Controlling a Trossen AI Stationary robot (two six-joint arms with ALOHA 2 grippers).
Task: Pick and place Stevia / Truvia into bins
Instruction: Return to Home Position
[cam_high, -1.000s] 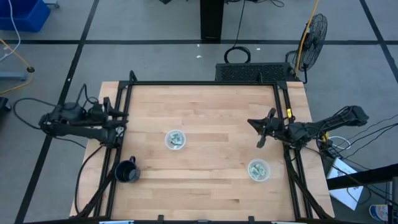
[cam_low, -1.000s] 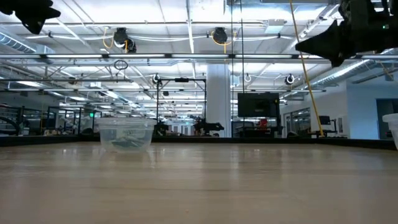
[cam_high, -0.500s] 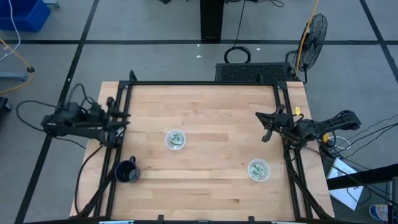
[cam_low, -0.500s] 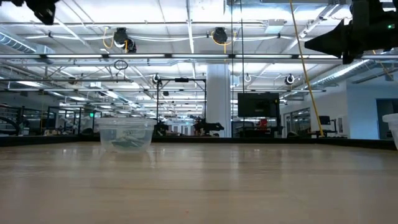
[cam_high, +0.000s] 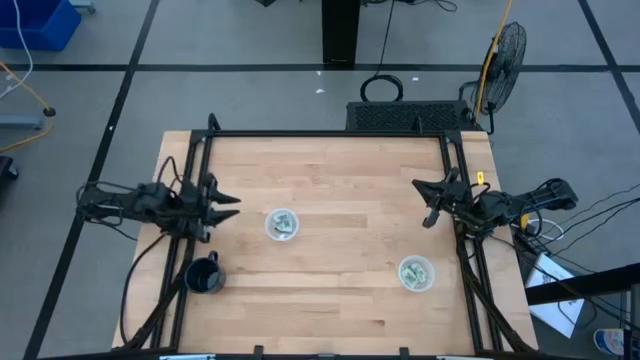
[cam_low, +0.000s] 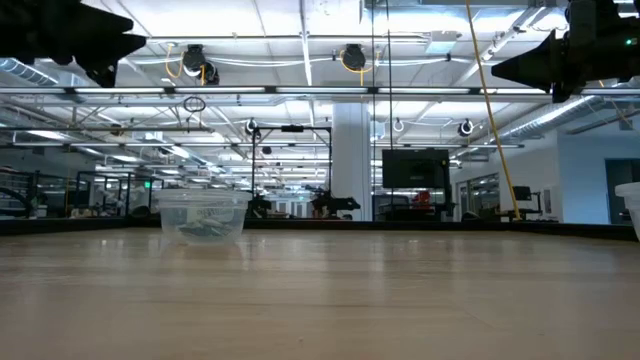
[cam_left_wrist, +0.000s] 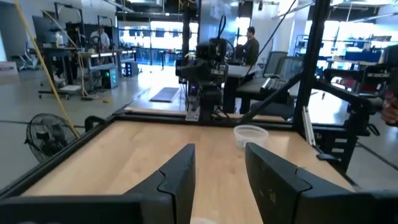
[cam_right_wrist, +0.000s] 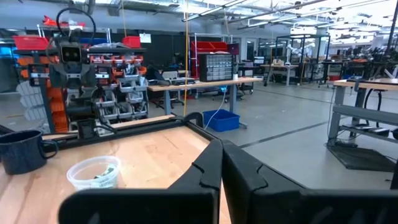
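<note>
Green sachets (cam_high: 284, 226) inside both clear plastic cups (cam_high: 402, 272)

Both arms held high and roughly level, wrists facing each other. The left gripper (cam_left_wrist: 217, 171) has its fingers (cam_left_wrist: 177, 182) parted with a clear gap (nothing between them), and the left arm runs almost straight behind it. The right gripper (cam_right_wrist: 221, 163) has its fingers pressed together, empty, with the right arm bent behind it.
</note>
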